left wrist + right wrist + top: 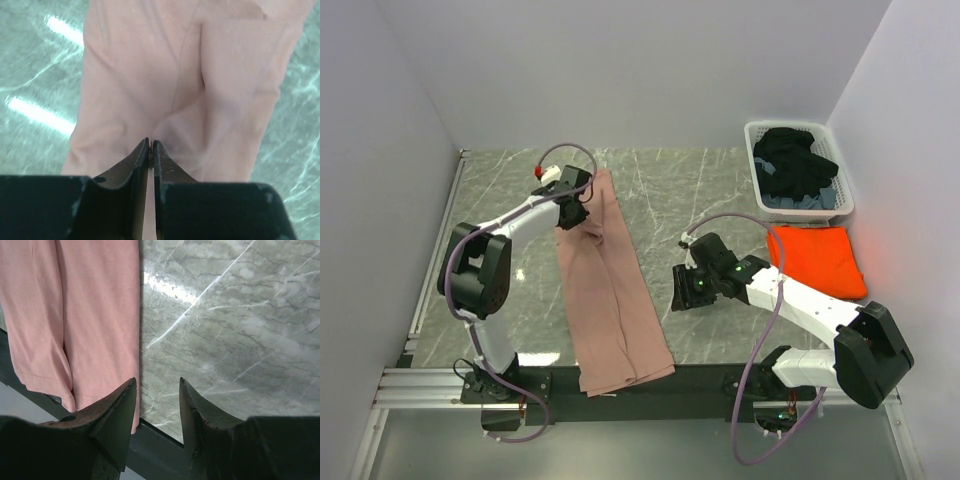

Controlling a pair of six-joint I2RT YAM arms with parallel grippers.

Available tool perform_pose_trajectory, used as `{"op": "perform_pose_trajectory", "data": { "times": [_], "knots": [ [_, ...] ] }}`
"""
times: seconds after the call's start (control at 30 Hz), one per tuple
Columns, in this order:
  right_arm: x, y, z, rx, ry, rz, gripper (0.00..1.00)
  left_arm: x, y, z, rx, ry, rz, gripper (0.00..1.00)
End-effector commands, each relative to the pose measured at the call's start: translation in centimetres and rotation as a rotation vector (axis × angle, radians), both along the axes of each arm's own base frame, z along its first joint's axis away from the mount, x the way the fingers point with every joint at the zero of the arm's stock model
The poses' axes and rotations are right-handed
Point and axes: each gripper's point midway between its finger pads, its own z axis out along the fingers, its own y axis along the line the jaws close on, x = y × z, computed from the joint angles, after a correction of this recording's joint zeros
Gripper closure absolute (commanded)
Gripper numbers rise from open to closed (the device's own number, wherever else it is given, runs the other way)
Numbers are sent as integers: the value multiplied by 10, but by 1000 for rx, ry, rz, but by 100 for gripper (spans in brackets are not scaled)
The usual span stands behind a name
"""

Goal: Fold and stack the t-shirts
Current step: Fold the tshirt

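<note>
Nearest, the dusty-pink tee (610,300) lay as a long narrow strip, folded lengthwise, its near end draped just over the black rail (720,378) at the front edge of the marble table (690,190). No chest graphic showed on the upturned fabric.

The right gripper (157,382) hung over bare marble beside that near half of the strip. Its jaws stood moderately apart with nothing between them. In the right wrist view the tee's long straight edge ran just outside one of the fingers (117,415), and only stone lay ahead of the gap. The fingertips were clear of the table.

Out to the other side of those open jaws, well apart from the pink strip, the bright-orange tee (815,258) sat folded into a flat rectangle near the table's right side.

Farther off, the left gripper (150,142) was down at the strip's far end with its jaws pressed together on the pink cloth. A ridge of fabric was bunched right at the tips, and creases spread away from them along the shirt.

Farthest back, beyond the orange tee, a white basket (753,135) stood in the right corner, holding dark clothes (795,165) heaped up to the rim.
</note>
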Motion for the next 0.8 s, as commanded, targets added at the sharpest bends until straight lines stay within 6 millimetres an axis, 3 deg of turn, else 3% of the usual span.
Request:
{"op": "perform_pose_trajectory", "data": {
  "times": [0.0,0.13,0.27,0.43,0.77],
  "knots": [
    [7,-4,5,-1,-47,-6,53,-2,-1,46,71,-144,10,86],
    [7,-4,3,-3,-44,-8,53,7,-18,48,62,-141,-56,85],
    [8,-5,5,0,-51,-12,53,13,-44,24,47,-92,-122,85],
    [7,-8,5,-8,-54,-15,53,10,-65,11,23,-55,-166,85],
    [8,-6,4,-4,-50,-12,53,-11,-60,-2,22,16,-117,84]
  ]
}}
